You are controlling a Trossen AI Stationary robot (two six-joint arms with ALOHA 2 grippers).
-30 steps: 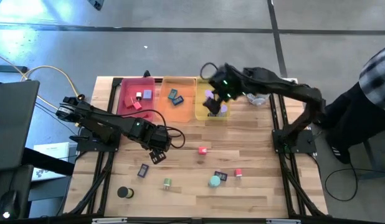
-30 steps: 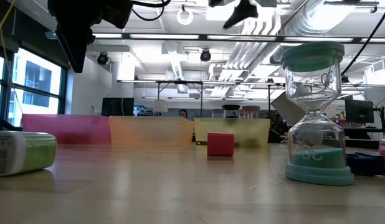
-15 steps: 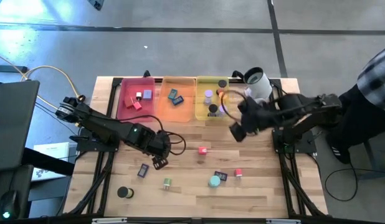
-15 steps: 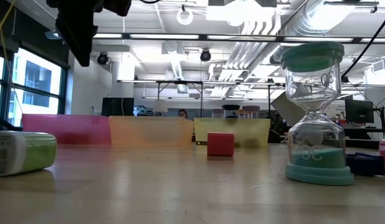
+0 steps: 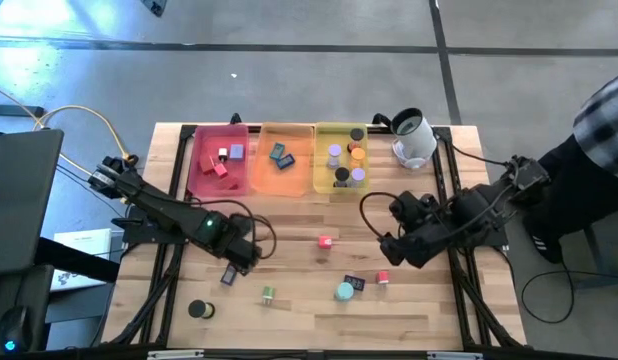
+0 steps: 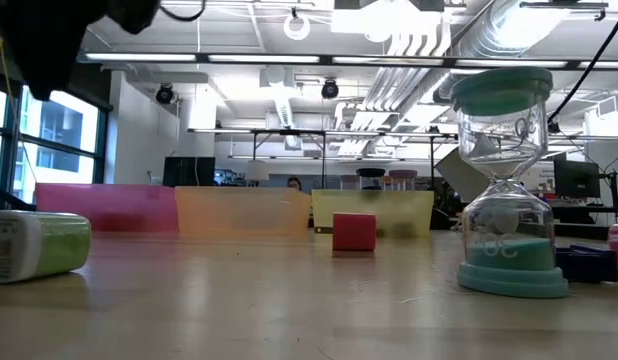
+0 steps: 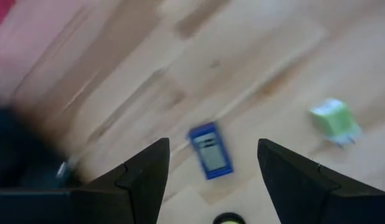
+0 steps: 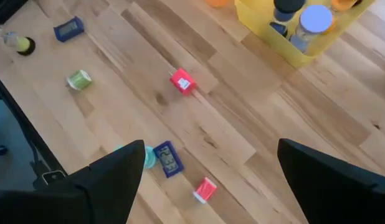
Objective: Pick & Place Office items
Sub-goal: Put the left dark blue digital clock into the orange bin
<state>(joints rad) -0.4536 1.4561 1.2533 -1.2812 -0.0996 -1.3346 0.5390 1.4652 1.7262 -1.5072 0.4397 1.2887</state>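
One flat blue rectangle lay near the table's left edge, under the left gripper, fingers partly open. Probably light, stiff, thin: pinch its long edges. Right gripper open, waiting.

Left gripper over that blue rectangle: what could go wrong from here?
The left gripper is open above the blue rectangle, which lies flat and may slip out of a pinch. The green block lies close by and could slide if bumped. The right gripper hovers open near the red cube.
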